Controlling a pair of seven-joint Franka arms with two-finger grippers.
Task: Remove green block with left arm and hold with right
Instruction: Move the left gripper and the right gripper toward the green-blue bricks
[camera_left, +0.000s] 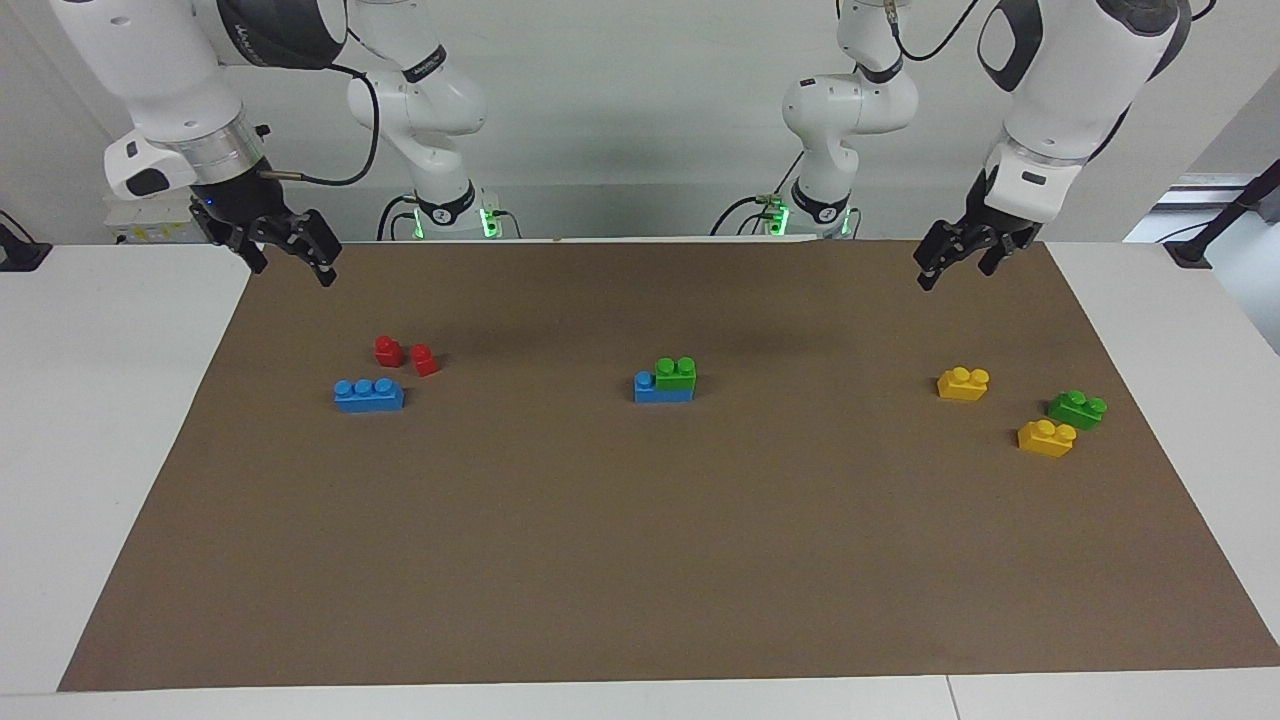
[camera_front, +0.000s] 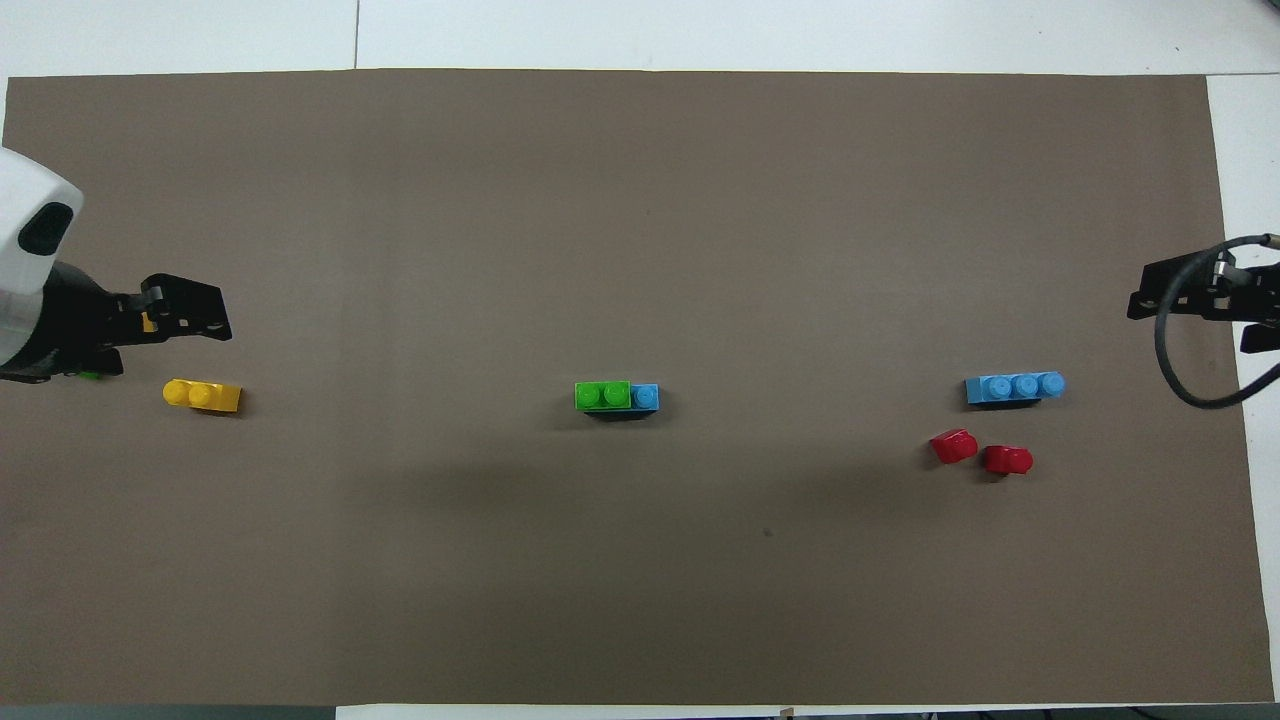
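Green block (camera_left: 676, 373) sits on top of a blue block (camera_left: 660, 390) at mid-surface, covering the two studs toward the left arm's end; one blue stud is left bare toward the right arm's end. The stack's long axis runs along the line between the two arms' ends.

Both grippers are up in the air over the short ends of the brown mat (camera_left: 640, 560), well apart from the stack. Left gripper (camera_left: 957, 263) hangs over the middle of the mat's short side at its own end, jaws spread, holding nothing. Right gripper (camera_left: 290, 255) hangs over the middle of the short side at its end, jaws spread too, empty. The stack lies roughly midway between them, so neither arm looks clearly nearer. Judgement: each has to come in toward the middle, then down.

Likely split: right jaws pinch the blue base by its exposed end, left jaws take the green block across its short sides and pull up.

Blocks are glossy hard plastic, boxy, with round studs; the stud fit will probably resist. The mat looks matte and flat.

Distractor: a second green block (camera_left: 1077, 408) lies loose at the left arm's end, between two yellow blocks (camera_left: 963, 383). Another blue block (camera_left: 369, 394) and two red blocks (camera_left: 404, 355) are at the right arm's end.
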